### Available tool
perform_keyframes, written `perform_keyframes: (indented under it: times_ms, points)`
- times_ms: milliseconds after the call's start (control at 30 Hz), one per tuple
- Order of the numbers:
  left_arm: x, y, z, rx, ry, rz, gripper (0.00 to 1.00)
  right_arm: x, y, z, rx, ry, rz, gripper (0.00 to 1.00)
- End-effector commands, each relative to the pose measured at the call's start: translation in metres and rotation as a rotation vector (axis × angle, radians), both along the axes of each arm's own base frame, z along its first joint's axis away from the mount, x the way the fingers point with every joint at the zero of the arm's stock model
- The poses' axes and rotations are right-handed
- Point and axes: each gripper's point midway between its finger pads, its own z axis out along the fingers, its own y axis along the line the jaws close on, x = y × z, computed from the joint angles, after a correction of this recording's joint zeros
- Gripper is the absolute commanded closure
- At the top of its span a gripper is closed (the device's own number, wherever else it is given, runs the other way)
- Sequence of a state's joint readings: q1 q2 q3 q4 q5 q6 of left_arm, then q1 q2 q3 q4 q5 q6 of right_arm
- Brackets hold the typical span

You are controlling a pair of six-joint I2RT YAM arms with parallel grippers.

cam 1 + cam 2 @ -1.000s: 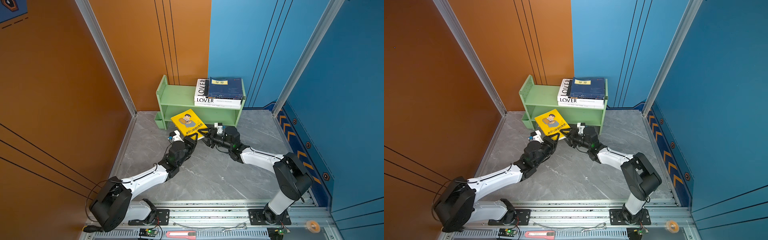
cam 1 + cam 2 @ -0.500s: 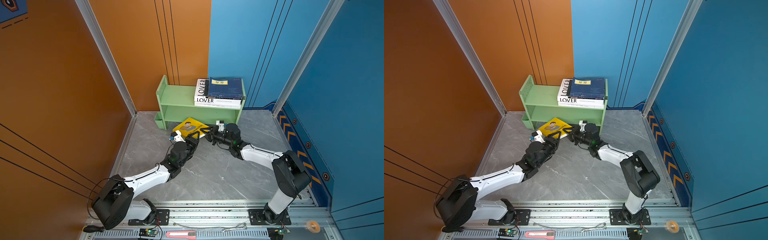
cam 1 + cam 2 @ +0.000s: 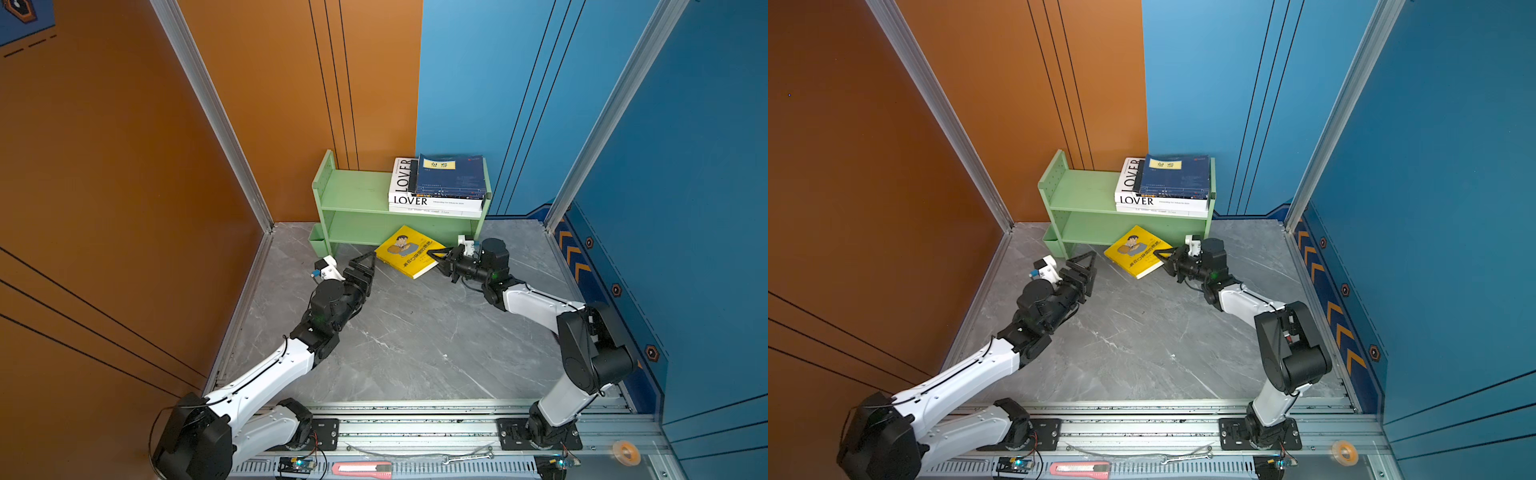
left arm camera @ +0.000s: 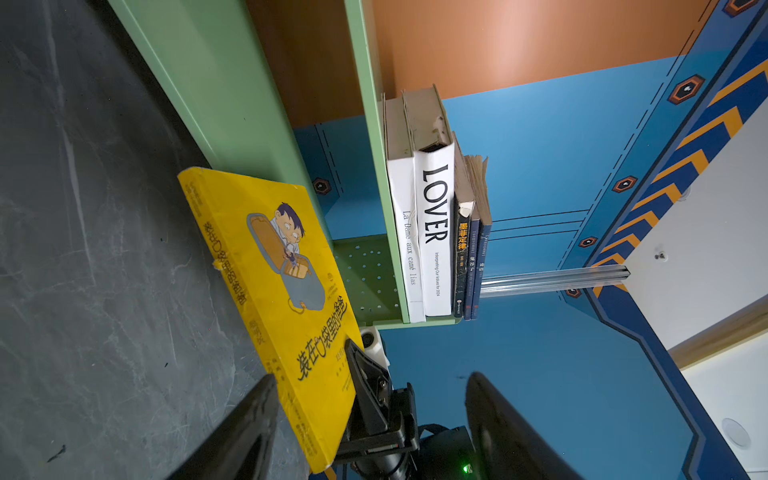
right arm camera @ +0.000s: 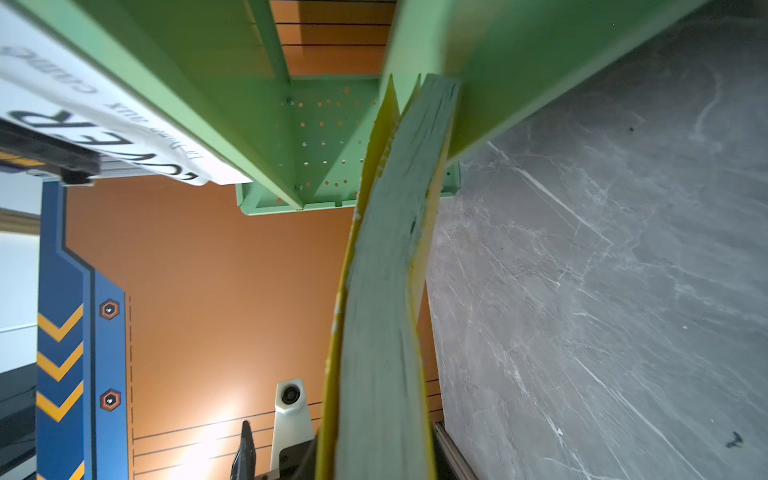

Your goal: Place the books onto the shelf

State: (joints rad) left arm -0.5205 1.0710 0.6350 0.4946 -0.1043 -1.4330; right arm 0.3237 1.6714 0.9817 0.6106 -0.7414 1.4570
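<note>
The right gripper (image 3: 437, 255) is clamped on the near corner of the yellow book (image 3: 402, 254). The book tilts away from it, far end at the lower tier of the shelf (image 3: 353, 193) (long axis aimed roughly into that opening). The left gripper (image 3: 365, 266), jaws apart, hangs just beside the book, holding nothing.

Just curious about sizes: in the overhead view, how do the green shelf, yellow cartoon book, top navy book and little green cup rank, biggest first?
Largest: green shelf.
Next: navy book and yellow cartoon book look about alike; the yellow one lies tilted, so no ranking between them.
Smallest: green cup.
</note>
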Motion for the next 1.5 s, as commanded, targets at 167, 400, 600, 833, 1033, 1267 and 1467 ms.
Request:
perform_keyframes:
  times_ms: [167, 400, 600, 833, 1033, 1267, 1467]
  points:
    - [-0.005, -0.011, -0.031, 0.060, 0.095, -0.160, 0.28, -0.025, -0.002, 0.085, 0.148, -0.308, 0.133, 0.82]
    - [0.016, -0.021, -0.021, 0.002, 0.019, -0.201, 0.31, -0.026, -0.005, 0.096, 0.230, -0.322, 0.161, 0.82]
    - [0.028, -0.029, 0.000, -0.016, -0.068, -0.221, 0.32, -0.029, -0.004, 0.091, 0.218, -0.312, 0.174, 0.82]
    - [0.028, -0.023, 0.009, -0.009, -0.103, -0.201, 0.34, -0.027, -0.006, 0.082, 0.191, -0.296, 0.168, 0.82]
    - [0.036, -0.011, -0.003, -0.008, -0.063, -0.172, 0.34, -0.030, -0.004, 0.084, 0.187, -0.298, 0.200, 0.82]
    - [0.054, -0.013, -0.001, 0.013, -0.068, -0.172, 0.37, -0.033, -0.003, 0.076, 0.178, -0.272, 0.225, 0.82]
    - [0.069, -0.022, -0.005, 0.018, -0.057, -0.191, 0.46, -0.033, -0.004, 0.078, 0.178, -0.282, 0.227, 0.82]
